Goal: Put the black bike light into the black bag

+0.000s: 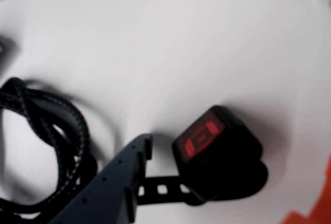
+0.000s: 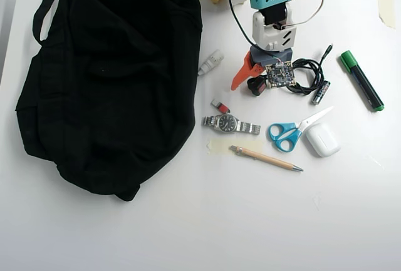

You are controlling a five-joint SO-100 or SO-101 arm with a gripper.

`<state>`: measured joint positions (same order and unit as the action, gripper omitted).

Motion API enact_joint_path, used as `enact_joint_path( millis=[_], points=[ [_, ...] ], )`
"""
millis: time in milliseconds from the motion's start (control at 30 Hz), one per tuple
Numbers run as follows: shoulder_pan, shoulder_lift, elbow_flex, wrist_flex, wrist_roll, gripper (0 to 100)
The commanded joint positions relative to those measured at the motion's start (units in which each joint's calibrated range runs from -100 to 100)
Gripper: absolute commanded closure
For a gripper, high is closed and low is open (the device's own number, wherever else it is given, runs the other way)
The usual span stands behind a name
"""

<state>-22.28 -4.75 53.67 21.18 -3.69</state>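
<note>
The black bike light [image 1: 217, 149] lies on the white table, its red lens facing up and its thin holed strap tail [image 1: 161, 189] pointing left. My gripper [image 1: 235, 157] is open and straddles it: the dark finger [image 1: 116, 180] stands to the left and the orange finger [image 1: 313, 206] to the right, neither touching it. In the overhead view the gripper [image 2: 257, 82] hangs over the light [image 2: 255, 87], right of the big black bag [image 2: 106, 77], which lies slumped on the left half of the table.
A coiled black cable [image 1: 46, 131] lies just left of the dark finger. Near the gripper are a small dark cylinder [image 2: 319, 92], green marker [image 2: 361, 80], wristwatch [image 2: 229, 122], scissors [image 2: 291, 132], white case [image 2: 322, 139], pen [image 2: 266, 158] and white plug [image 2: 210, 62].
</note>
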Motion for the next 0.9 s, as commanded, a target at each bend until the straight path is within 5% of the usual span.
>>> enact_joint_path(
  millis=[0,867],
  points=[
    [0.21,-0.39,-0.30,-0.59,-0.14,60],
    [0.96,-1.39,0.87,-6.19,-0.09,98]
  ],
)
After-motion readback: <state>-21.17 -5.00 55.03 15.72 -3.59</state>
